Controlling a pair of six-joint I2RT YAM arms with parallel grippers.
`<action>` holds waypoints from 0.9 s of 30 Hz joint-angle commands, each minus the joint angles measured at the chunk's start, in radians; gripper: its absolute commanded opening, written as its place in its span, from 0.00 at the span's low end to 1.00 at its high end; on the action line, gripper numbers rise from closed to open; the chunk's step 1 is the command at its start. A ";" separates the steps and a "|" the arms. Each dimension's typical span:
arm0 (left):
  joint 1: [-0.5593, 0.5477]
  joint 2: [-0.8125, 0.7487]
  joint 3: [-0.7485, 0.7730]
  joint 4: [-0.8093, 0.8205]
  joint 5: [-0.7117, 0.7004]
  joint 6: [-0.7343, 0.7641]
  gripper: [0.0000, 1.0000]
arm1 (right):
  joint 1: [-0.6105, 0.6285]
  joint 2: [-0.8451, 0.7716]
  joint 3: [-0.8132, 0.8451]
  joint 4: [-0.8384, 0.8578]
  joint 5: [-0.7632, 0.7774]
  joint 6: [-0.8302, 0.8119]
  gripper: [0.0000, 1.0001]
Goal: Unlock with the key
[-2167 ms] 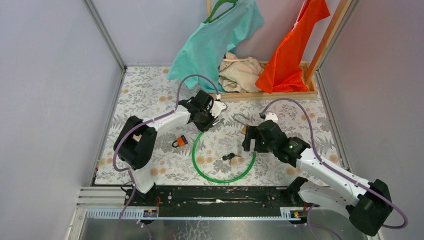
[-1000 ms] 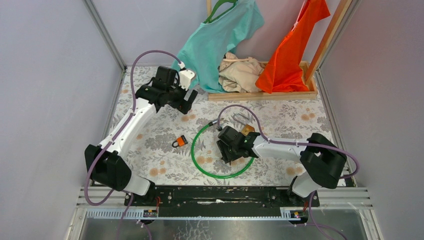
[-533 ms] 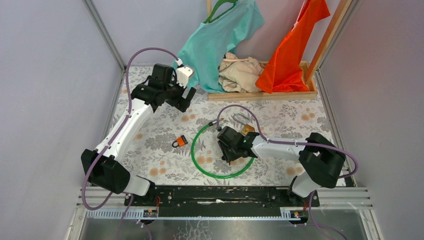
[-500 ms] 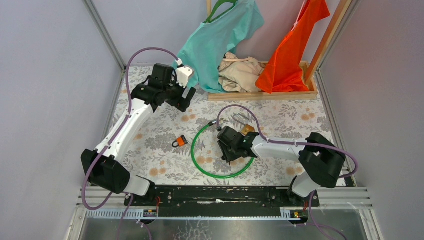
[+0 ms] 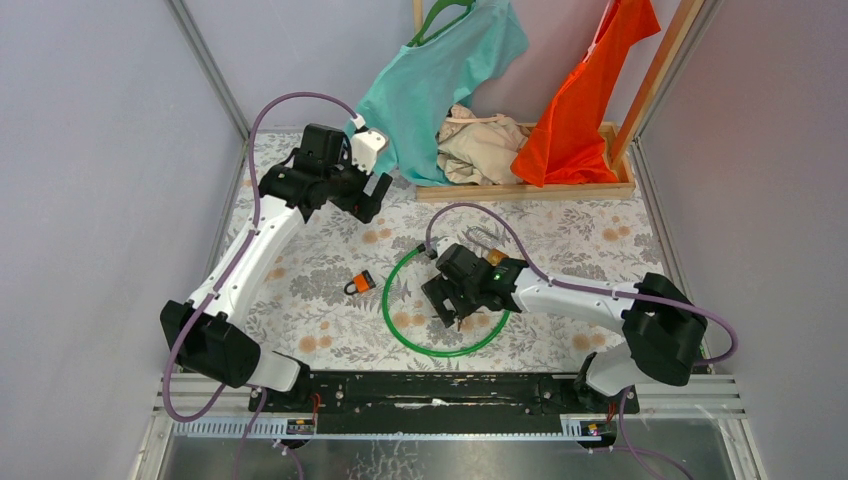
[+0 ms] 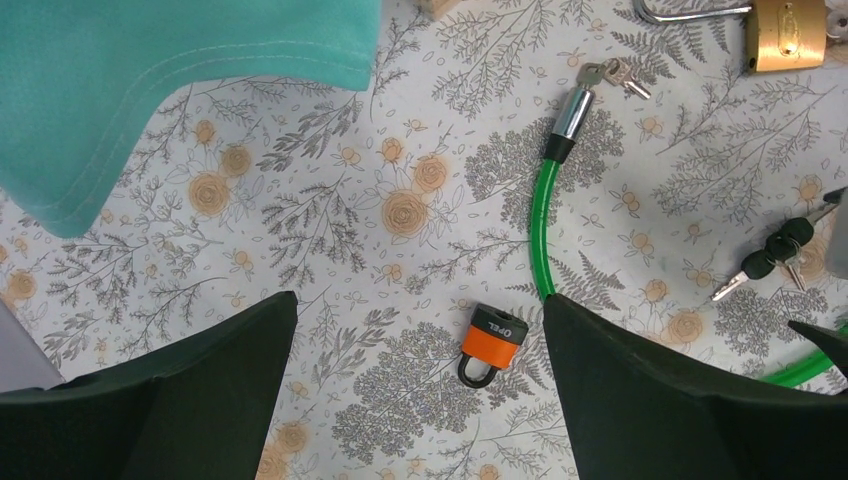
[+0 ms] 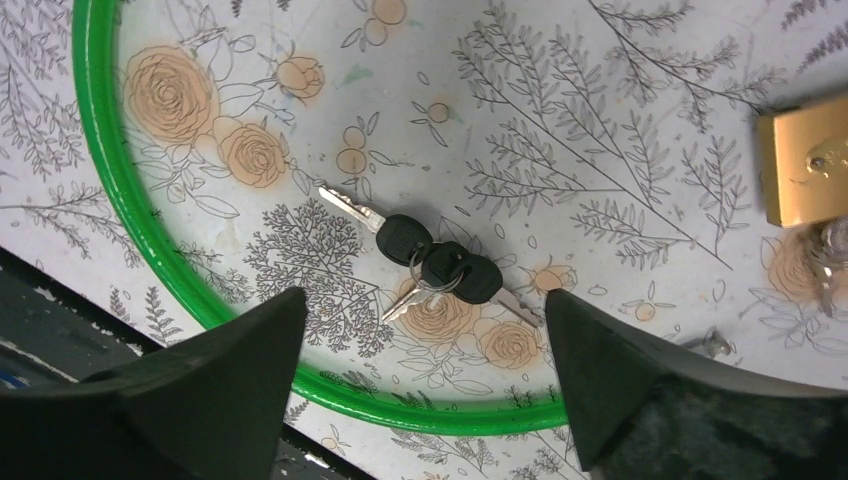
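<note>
A bunch of black-headed keys lies flat on the floral table inside the green cable loop. My right gripper hovers straight above the bunch, jaws wide open and touching nothing. In the top view that gripper hides the keys. A small orange padlock lies just left of the loop, its shackle closed. My left gripper hangs high at the back left, open and empty. Its wrist view looks down on the orange padlock and the keys.
A brass padlock lies beyond the keys, also in the left wrist view. The cable's metal end has small silver keys beside it. A wooden tray with clothes and hanging teal and orange shirts stands at the back.
The right gripper's jaws are wide open, and it has shifted slightly over the keys, which still lie on the table. The left arm has moved up and to the left.
</note>
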 commanded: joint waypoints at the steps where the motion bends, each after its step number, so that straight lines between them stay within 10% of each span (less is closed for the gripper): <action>1: 0.011 -0.015 0.029 -0.028 0.048 0.030 1.00 | 0.006 0.039 -0.021 0.062 -0.071 -0.121 1.00; 15: 0.019 -0.016 0.036 -0.046 0.071 0.036 1.00 | -0.091 0.137 0.006 0.075 -0.189 -0.218 0.78; 27: 0.020 -0.017 0.044 -0.046 0.064 0.033 1.00 | -0.089 0.117 -0.055 0.039 -0.277 -0.154 0.32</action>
